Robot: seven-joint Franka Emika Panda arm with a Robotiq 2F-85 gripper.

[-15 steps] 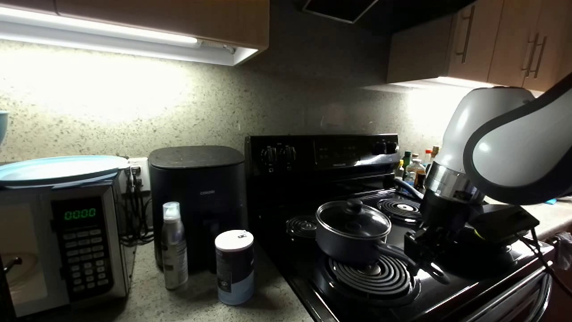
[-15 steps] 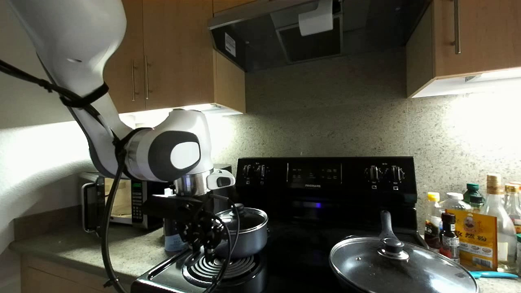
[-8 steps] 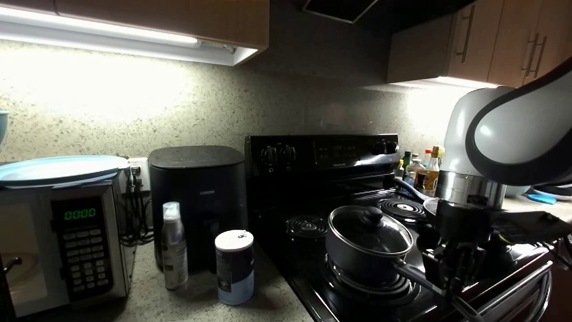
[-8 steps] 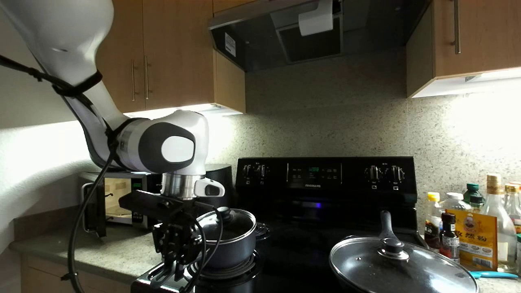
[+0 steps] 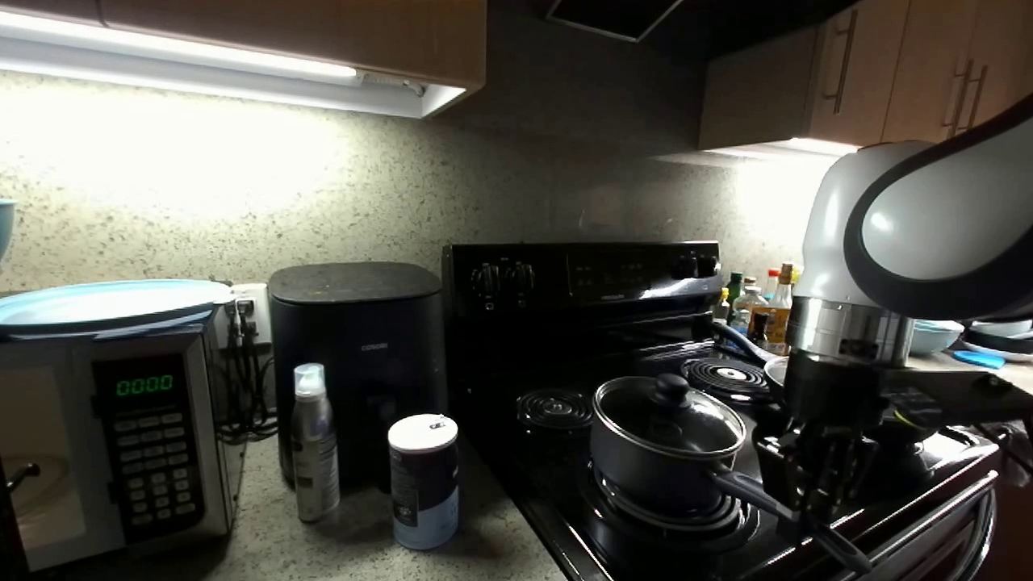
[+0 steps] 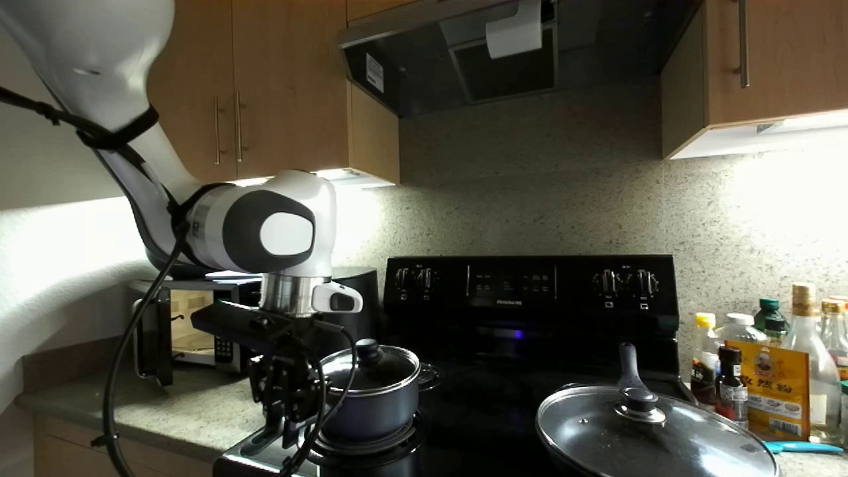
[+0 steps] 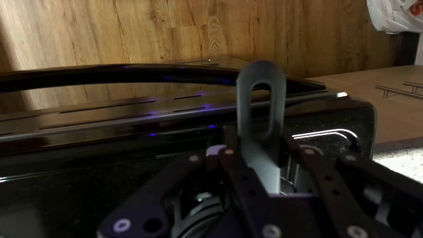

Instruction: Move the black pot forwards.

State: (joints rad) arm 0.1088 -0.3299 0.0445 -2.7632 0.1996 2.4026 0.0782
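The black pot is over the front coil burner, with its glass lid and black knob on. Whether its base touches the coil is hard to tell. The pot also shows in an exterior view, partly behind the gripper. Its long handle points towards the stove's front edge. My gripper has a finger on each side of the handle near the slotted end, and both seem to press on it. The gripper also shows in both exterior views, at the handle and left of the pot.
A wide pan with a glass lid stands on the stove's other side. Back coils lie behind the pot. A canister, a spray bottle and an air fryer stand beside the stove. The oven handle crosses in front.
The gripper and pot have moved towards the stove's front edge, mostly in the first half second. Since then the gripper and handle have risen slightly, and the pot sits more level.
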